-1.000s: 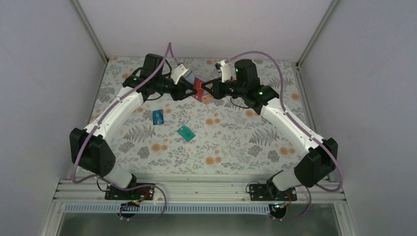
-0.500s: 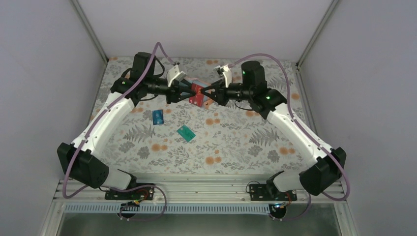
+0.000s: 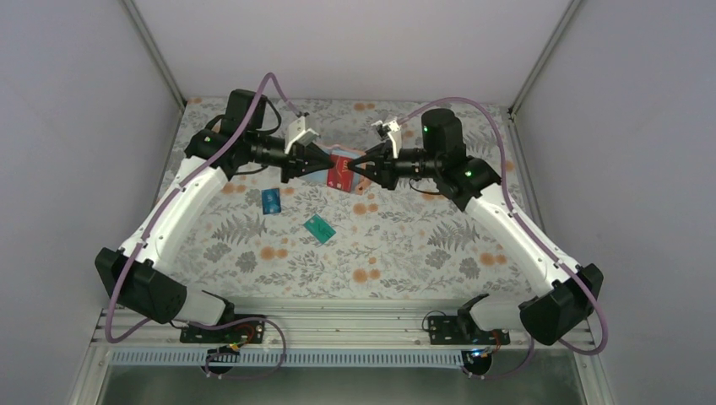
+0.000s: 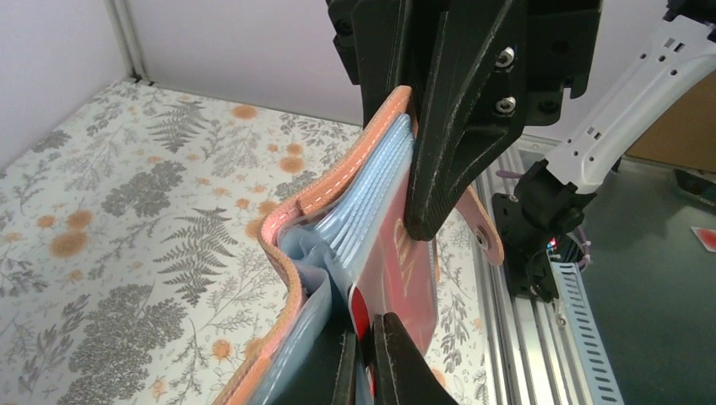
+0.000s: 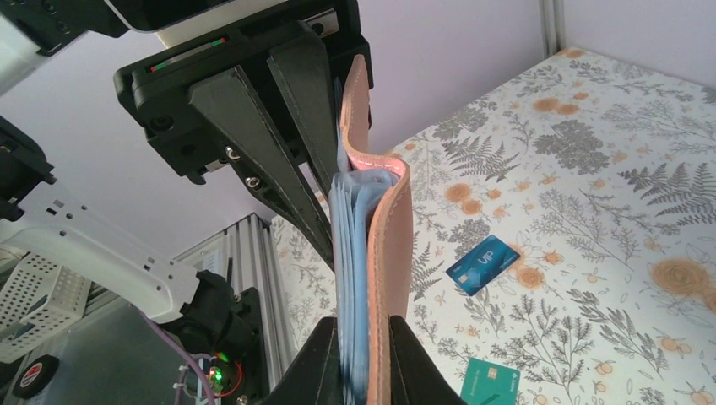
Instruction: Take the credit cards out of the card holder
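1. Two arms meet over the far middle of the flowered table (image 3: 397,245), tips facing each other, and the card holder (image 3: 344,175) hangs in the air between them, clear of the surface.
2. The right claw (image 5: 365,364) is squeezed narrow on one end of the card holder, with the tan leather cover and the pale blue plastic sleeves caught between its fingers.
3. The left claw (image 4: 368,359) is pinched almost fully together on the edge of a red card (image 4: 407,270). This card lies against the blue sleeves on the holder's open side. Whether it is partly out of its sleeve cannot be told.
4. The holder's cover curves outward, away from the stacked sleeves.
5. A blue card (image 3: 270,201) lies flat on the table just beside the left arm.
6. A green card (image 3: 319,228) lies flat a little nearer the arm bases, apart from the blue one.
7. Any other cards inside the sleeves are too hidden to make out.
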Robot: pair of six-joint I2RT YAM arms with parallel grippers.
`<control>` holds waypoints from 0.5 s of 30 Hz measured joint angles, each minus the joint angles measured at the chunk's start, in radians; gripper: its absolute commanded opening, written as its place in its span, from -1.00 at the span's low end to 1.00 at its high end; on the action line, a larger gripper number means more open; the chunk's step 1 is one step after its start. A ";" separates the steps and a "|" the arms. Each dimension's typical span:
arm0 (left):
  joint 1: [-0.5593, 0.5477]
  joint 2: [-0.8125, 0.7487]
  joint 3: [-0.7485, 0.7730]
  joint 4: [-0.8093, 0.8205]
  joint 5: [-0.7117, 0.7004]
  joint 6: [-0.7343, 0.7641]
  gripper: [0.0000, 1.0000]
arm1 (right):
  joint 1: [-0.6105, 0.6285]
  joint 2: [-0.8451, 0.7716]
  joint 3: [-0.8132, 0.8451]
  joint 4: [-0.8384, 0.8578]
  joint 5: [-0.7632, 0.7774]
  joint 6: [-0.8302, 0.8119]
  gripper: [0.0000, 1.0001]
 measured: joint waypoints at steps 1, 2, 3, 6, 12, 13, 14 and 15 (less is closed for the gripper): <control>0.000 0.000 0.001 -0.006 0.006 0.005 -0.95 | 0.000 0.000 0.000 -0.001 -0.005 -0.001 -0.84; 0.001 0.000 0.003 -0.011 0.009 0.008 -0.95 | 0.000 0.000 0.000 -0.001 -0.008 -0.002 -0.76; 0.001 0.000 0.006 -0.017 0.010 0.011 -0.95 | 0.000 0.000 0.000 -0.001 -0.014 -0.003 -0.66; 0.000 0.000 0.012 -0.027 0.031 0.004 -0.95 | 0.000 0.000 -0.006 0.025 -0.023 -0.004 -0.49; -0.022 -0.001 0.001 0.029 0.074 -0.093 -0.95 | 0.010 0.000 -0.064 0.167 -0.060 0.005 -0.37; -0.021 -0.001 -0.002 0.034 0.074 -0.099 -0.95 | 0.010 0.000 -0.074 0.176 -0.061 0.007 -0.31; -0.018 -0.001 -0.008 0.039 0.079 -0.107 -0.95 | 0.010 -0.001 -0.084 0.183 -0.061 0.007 -0.25; -0.016 -0.001 -0.008 0.039 0.079 -0.108 -0.95 | 0.010 -0.001 -0.093 0.189 -0.061 0.008 -0.21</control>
